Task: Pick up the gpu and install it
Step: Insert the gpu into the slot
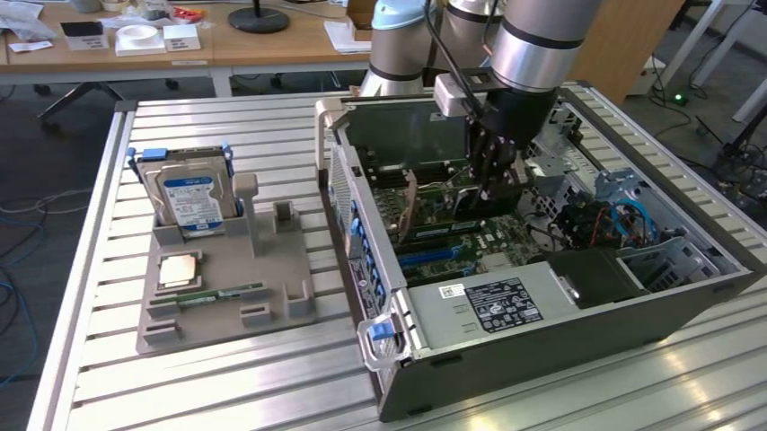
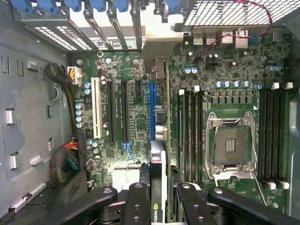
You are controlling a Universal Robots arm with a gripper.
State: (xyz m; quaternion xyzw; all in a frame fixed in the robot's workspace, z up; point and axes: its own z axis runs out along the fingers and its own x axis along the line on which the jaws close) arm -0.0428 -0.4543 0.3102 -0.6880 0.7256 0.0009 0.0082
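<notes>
In the exterior view the arm (image 1: pixel 527 45) reaches down into the open computer case (image 1: pixel 671 296) on the slatted surface (image 1: pixel 240 377), its jaws low over the motherboard (image 1: pixel 480 247). In the wrist view the jaws are clenched on the gpu (image 2: pixel 158 159), held edge-on just beside the blue slot (image 2: pixel 152 108); whether it is seated I cannot tell.

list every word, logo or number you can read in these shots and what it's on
Only the gpu's logo reads clearly enough to quote.
gpu, held in the gripper: small pale logo, NVIDIA.
hard drive: blue-white label, print blurred.
grey box in the computer case: black label, too small to read.
motherboard: white markings, too small to read.
</notes>
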